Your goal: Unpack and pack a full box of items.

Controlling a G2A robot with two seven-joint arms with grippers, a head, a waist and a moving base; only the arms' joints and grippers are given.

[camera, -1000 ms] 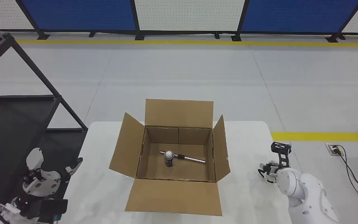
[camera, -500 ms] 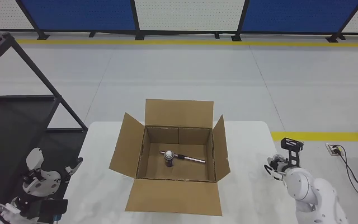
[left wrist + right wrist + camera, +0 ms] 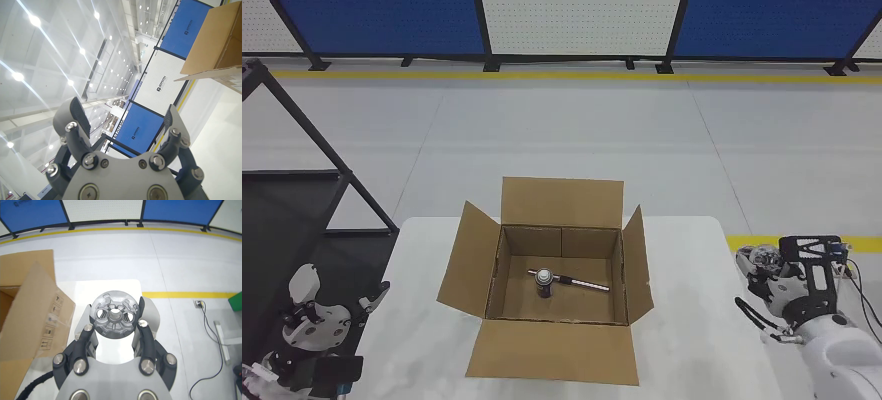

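An open cardboard box (image 3: pixel 552 205) stands mid-table with all flaps spread. Inside it lie a small metal cylinder (image 3: pixel 542 280) and a thin metal rod (image 3: pixel 585 284). My right gripper (image 3: pixel 115 313) is shut on a round grey metal gear part (image 3: pixel 114 306), held above the table's right end, well clear of the box's right flap (image 3: pixel 28 313). From above, that gripper (image 3: pixel 767 270) is at the table's right edge. My left gripper (image 3: pixel 122 111) is open and holds nothing; it points up toward the ceiling, left of the box (image 3: pixel 217 43).
The white table (image 3: pixel 692 330) has bare surface on both sides of the box. A black frame rack (image 3: pixel 302 200) stands off the table's left end. A cable and wall socket (image 3: pixel 198 304) lie on the floor to the right.
My right gripper has closed on the gear part at the table's right end, and the arm has lifted it, turning its wrist. The left arm and the box contents have not moved.
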